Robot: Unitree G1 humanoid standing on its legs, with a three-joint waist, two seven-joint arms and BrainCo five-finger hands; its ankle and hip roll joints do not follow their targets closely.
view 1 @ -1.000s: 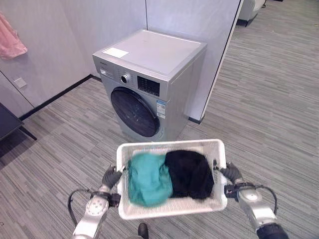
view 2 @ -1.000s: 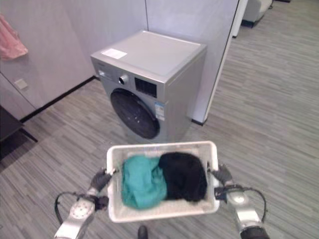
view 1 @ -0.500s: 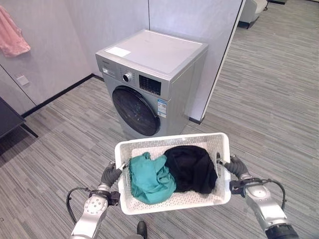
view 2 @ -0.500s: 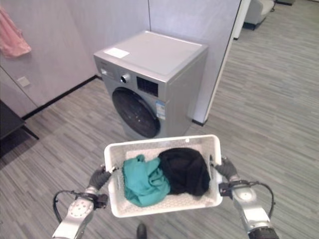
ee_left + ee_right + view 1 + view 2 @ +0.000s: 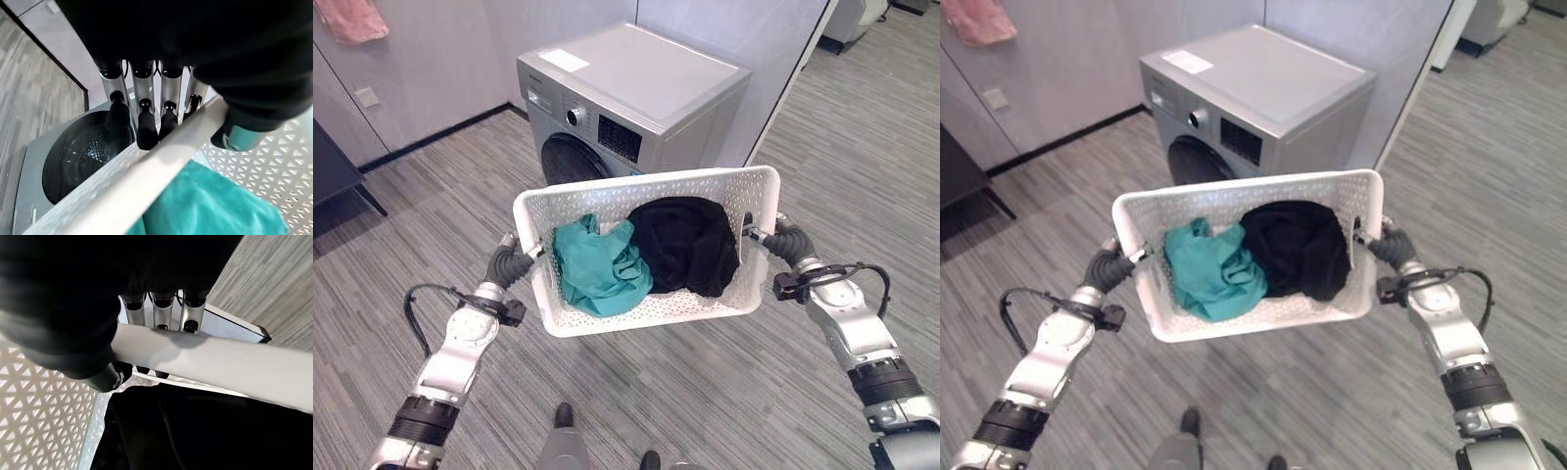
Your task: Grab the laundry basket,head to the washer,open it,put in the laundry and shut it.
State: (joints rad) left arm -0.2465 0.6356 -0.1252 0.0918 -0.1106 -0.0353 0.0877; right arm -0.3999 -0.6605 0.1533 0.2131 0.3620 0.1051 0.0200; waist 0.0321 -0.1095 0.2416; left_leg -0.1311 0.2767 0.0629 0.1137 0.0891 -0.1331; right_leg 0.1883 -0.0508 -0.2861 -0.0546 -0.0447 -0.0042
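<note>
Left hand: I have its fingers hooked over the basket's left rim, clenched on it.
Right hand: curled round the right rim, thumb under the bar in its wrist view; a firm hold on the basket.
Laundry basket: white, perforated, carried between both hands at the near centre, tilted toward me.
Laundry: a teal garment on the left, touching a black garment on the right, both inside.
Washer: silver front-loader just beyond the basket; its door, still closed, is partly hidden by the far rim.
Change: against a second ago the washer sits closer and the basket rides higher, now overlapping the door.
Meaning: I judge the approach nearly done; next I must set the basket down to free a hand for the door.
</note>
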